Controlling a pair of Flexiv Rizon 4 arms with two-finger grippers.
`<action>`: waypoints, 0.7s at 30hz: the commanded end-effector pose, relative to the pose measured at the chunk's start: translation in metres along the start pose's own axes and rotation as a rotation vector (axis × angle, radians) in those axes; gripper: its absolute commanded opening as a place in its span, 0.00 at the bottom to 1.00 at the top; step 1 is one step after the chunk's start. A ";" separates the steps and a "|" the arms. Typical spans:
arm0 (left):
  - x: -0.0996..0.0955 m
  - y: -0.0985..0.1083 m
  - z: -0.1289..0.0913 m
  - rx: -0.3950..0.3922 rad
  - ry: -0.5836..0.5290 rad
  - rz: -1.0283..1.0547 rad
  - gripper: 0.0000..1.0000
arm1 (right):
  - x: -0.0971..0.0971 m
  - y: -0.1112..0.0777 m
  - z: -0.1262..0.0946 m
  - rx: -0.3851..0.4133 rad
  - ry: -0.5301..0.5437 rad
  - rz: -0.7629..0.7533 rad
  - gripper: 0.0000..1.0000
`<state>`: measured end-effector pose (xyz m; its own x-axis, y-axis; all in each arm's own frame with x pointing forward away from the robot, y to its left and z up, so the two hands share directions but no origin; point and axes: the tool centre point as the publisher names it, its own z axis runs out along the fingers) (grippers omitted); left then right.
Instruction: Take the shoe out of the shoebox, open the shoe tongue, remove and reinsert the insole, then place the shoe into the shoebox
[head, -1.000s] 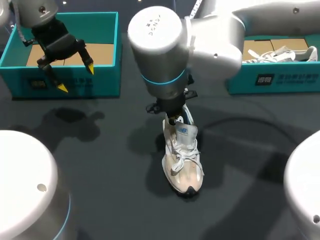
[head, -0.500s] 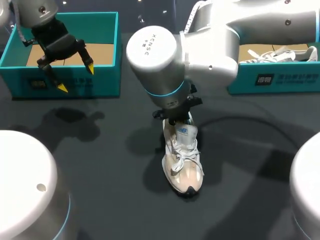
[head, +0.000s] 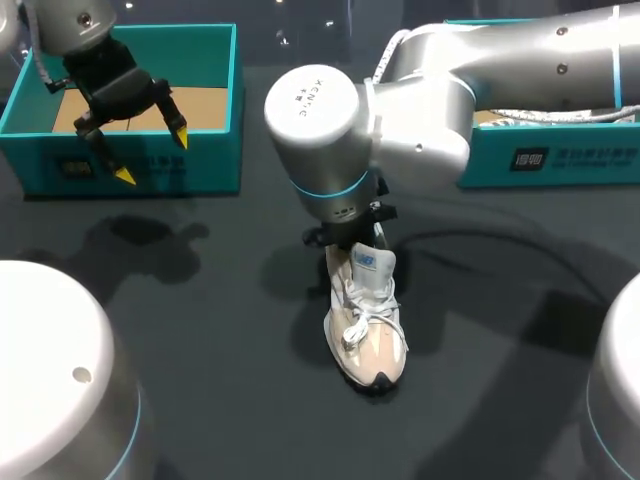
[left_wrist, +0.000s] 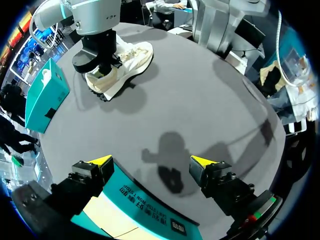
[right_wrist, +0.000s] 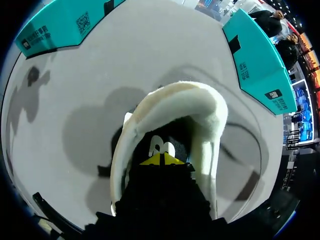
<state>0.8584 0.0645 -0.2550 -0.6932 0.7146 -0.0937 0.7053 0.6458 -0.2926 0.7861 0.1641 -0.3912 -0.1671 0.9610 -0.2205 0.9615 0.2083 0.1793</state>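
Note:
A white and beige shoe (head: 366, 325) stands on the dark table, toe toward the front edge, its tongue (head: 371, 264) raised. My right arm's wrist (head: 325, 125) hangs over the heel and hides the gripper in the head view. In the right wrist view my right gripper (right_wrist: 161, 160) is shut, its yellow tips pressed together inside the shoe's opening, below the padded heel collar (right_wrist: 180, 97) and over the insole (right_wrist: 162, 146). Whether it pinches anything is hidden. My left gripper (head: 153, 156) stands open above the front wall of the left teal shoebox (head: 215, 150), nothing between its fingers; its wrist view shows the shoe (left_wrist: 122, 65) far ahead.
A second teal shoebox (head: 560, 160) sits at the back right, partly covered by my right arm, with white laces showing inside. The left shoebox's brown cardboard floor (head: 205, 105) shows. Dark table surface lies around the shoe.
My right arm's upper part has swung lower across the right shoebox, and its wrist has shifted slightly over the heel. The shoe and my left arm have stayed put.

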 end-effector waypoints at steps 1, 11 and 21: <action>0.001 -0.001 0.000 -0.003 0.000 0.000 1.00 | -0.005 0.001 -0.023 -0.025 -0.017 -0.008 0.00; 0.001 -0.001 0.000 -0.003 0.000 0.000 1.00 | -0.021 0.005 -0.003 0.002 -0.038 -0.003 0.00; 0.001 -0.001 0.000 -0.003 0.000 0.000 1.00 | -0.010 -0.017 0.017 0.087 0.022 -0.002 0.00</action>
<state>0.8584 0.0644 -0.2549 -0.6932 0.7146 -0.0937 0.7053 0.6457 -0.2925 0.7770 0.1499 -0.3980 -0.1699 0.9623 -0.2122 0.9759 0.1942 0.0991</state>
